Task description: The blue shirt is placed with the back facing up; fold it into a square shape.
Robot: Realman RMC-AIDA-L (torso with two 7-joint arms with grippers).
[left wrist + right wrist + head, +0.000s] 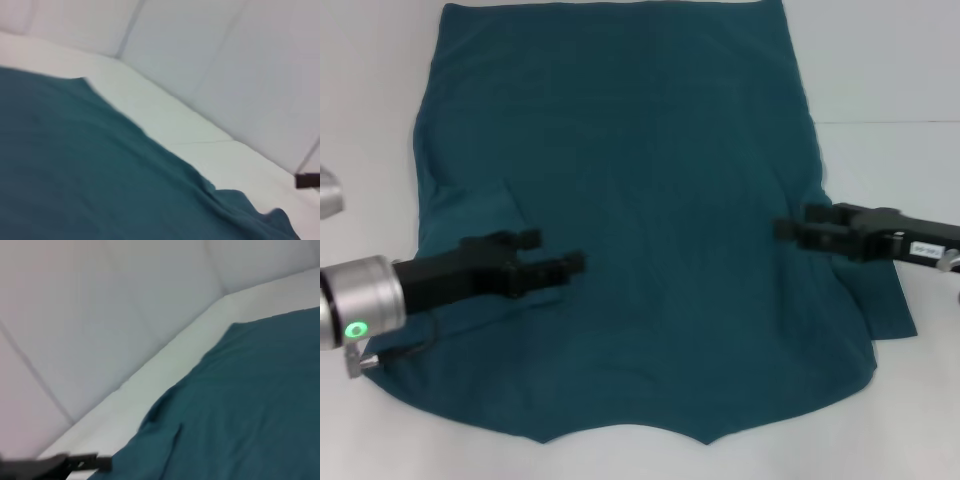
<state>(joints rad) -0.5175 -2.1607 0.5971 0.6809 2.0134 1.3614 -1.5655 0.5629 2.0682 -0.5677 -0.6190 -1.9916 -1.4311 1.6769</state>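
The left gripper [552,254] reaches in from the lower left of the head view and hangs over the left half of the blue shirt [640,220], its two black fingers [525,239] apart with a clear gap between them and nothing held. The right gripper [788,230] comes in from the right edge, its tip over the shirt's right border at mid height; its fingers are parted. The shirt lies spread flat on the white table [890,80], filling the middle of the frame from the top edge nearly to the bottom, plain teal side up, neckline at the lower centre. The left wrist view shows teal cloth [75,165] across its lower left against white surface
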